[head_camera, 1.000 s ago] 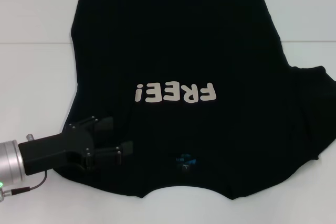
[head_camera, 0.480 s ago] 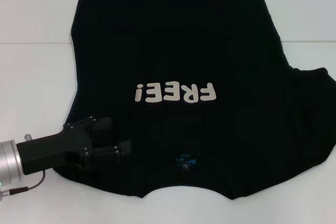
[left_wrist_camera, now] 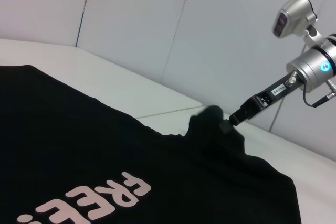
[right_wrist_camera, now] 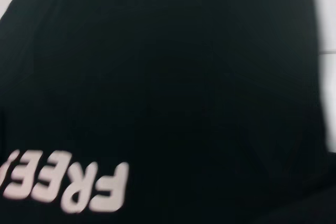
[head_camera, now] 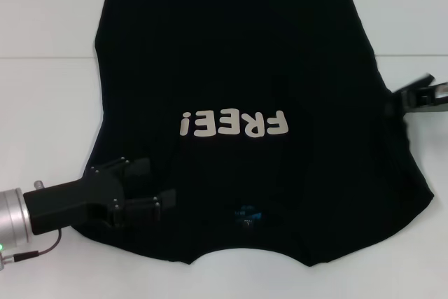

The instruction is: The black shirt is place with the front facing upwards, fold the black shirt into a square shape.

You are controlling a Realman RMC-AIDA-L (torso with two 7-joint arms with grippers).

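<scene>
Two grippers on the shirt, one at each sleeve side

Black shirt (head_camera: pixel 238 68) lies spread front-up on the white worktop (head_camera: pixel 42 103), covering most of its middle. Hem runs to the far edge, collar sits at the near edge. "FREE!" lettering (head_camera: pixel 233 124) reads upside down from the robot's side. Small blue neck label (head_camera: pixel 249 212) shows just inside the collar.

L gripper (head_camera: pixel 155 185) is over the shirt's near-left corner, by the shoulder/sleeve. Fingers apart, one higher, one lower, w/ black cloth showing in the gap; both fingertips lie over the fabric. Cannot tell if they touch it. Silver wrist segment (head_camera: pixel 12 216) and a thin cable (head_camera: pixel 38 248) sit off the cloth toward the worktop's near-left corner.

R gripper (head_camera: pixel 400 99) is at the shirt's right edge, at the sleeve. Left wrist view shows that sleeve (left_wrist_camera: pixel 212 124) pulled up into a peak off the worktop, w/ the gripper tip meeting the peak: fingers closed on the cloth. Shirt's right side looks narrowed near the gripper.

Right wrist view: only black cloth and part of the lettering, blurred.
</scene>
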